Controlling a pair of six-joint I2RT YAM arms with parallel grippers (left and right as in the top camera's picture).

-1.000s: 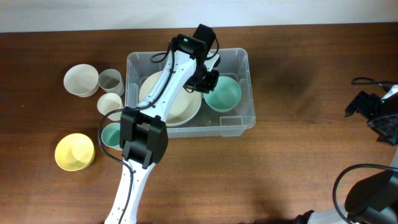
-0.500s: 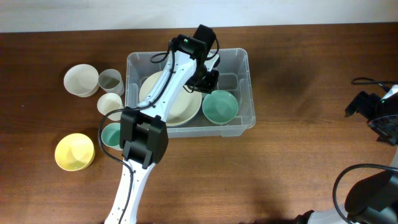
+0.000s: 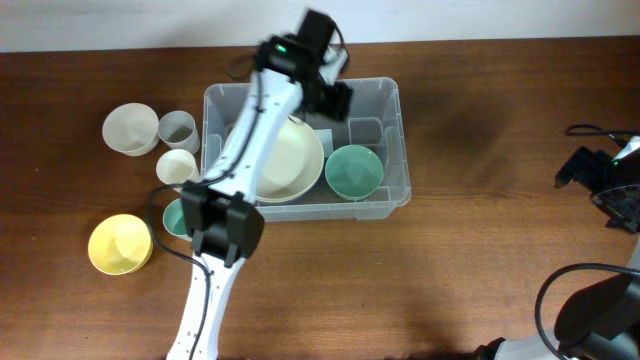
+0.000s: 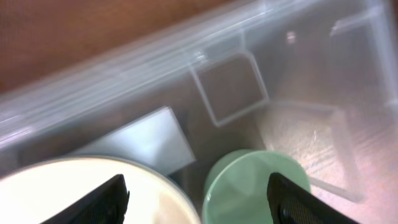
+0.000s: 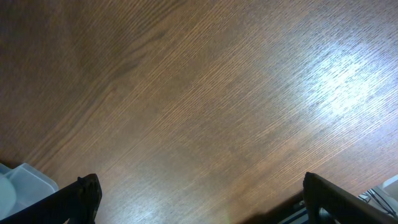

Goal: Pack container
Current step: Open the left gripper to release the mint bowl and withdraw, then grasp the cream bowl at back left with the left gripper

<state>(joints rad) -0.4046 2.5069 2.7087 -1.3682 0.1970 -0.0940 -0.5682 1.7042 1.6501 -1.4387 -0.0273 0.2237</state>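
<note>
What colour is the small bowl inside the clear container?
The bowl is mint green, clearest overhead.

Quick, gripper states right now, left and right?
Left gripper: jaws open, holding nothing, over the container.
Right gripper: jaws open, holding nothing, above the table.

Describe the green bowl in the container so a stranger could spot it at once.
Start at the clear container mid-table. Inside, next to the big cream bowl, sits the green bowl. It is the only green thing in there; a green cup stands outside, near the yellow bowl.
</note>
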